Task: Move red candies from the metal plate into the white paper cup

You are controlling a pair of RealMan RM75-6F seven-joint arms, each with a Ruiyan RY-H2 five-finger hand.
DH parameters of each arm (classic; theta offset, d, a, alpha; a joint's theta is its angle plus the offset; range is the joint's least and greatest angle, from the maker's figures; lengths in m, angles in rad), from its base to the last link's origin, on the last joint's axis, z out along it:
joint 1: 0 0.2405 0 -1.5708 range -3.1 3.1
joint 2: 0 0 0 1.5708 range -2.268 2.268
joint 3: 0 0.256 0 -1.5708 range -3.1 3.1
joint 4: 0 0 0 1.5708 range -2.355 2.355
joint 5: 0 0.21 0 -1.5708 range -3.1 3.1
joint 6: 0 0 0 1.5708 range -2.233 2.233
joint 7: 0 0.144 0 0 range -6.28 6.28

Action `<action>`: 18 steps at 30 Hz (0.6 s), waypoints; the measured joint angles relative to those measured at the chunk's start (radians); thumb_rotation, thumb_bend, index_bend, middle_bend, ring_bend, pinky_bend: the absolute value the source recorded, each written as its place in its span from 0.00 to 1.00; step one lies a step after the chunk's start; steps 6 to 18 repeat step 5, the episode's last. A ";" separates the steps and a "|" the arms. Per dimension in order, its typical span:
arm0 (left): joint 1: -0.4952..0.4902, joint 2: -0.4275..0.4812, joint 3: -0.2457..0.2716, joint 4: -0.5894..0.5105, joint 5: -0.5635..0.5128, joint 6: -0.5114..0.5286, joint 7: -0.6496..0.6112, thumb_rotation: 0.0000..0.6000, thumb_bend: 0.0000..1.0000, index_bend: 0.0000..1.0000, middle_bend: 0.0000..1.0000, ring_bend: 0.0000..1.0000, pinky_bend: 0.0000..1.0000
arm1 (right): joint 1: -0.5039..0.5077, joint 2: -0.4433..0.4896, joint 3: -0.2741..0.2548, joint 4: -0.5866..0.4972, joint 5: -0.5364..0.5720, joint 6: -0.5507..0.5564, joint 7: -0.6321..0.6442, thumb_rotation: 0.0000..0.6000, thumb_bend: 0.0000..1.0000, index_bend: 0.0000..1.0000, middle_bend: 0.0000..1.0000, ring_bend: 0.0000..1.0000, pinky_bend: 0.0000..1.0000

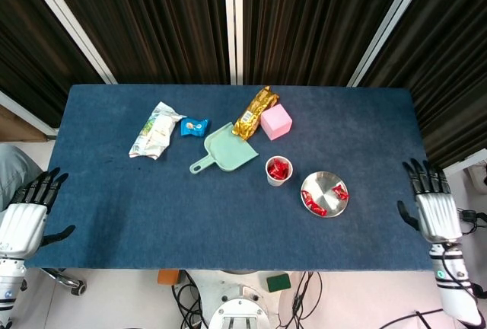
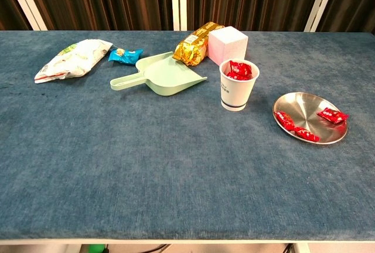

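A white paper cup (image 1: 278, 170) (image 2: 238, 85) stands mid-table with red candies (image 2: 239, 70) showing at its rim. To its right lies the round metal plate (image 1: 328, 185) (image 2: 306, 102), holding three red candies: two at its near left (image 2: 291, 125) and one at its right (image 2: 331, 114). My right hand (image 1: 430, 206) hangs open beyond the table's right edge, far from the plate. My left hand (image 1: 28, 213) is open off the left edge, fingers spread. Neither hand shows in the chest view.
A mint green dustpan (image 1: 226, 150) (image 2: 163, 75) lies left of the cup. Behind it are a gold snack bag (image 1: 256, 113), a pink box (image 1: 275, 122), a small blue wrapper (image 1: 194, 126) and a white-green packet (image 1: 156, 130).
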 measured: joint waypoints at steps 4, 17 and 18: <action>0.004 0.001 -0.003 -0.003 -0.009 0.006 -0.002 1.00 0.09 0.07 0.03 0.00 0.15 | -0.059 0.049 -0.002 0.012 0.054 -0.019 0.083 1.00 0.30 0.00 0.00 0.00 0.00; 0.006 0.001 -0.005 -0.004 -0.011 0.008 -0.001 1.00 0.09 0.07 0.03 0.00 0.15 | -0.070 0.055 -0.001 0.017 0.056 -0.020 0.092 1.00 0.30 0.00 0.00 0.00 0.00; 0.006 0.001 -0.005 -0.004 -0.011 0.008 -0.001 1.00 0.09 0.07 0.03 0.00 0.15 | -0.070 0.055 -0.001 0.017 0.056 -0.020 0.092 1.00 0.30 0.00 0.00 0.00 0.00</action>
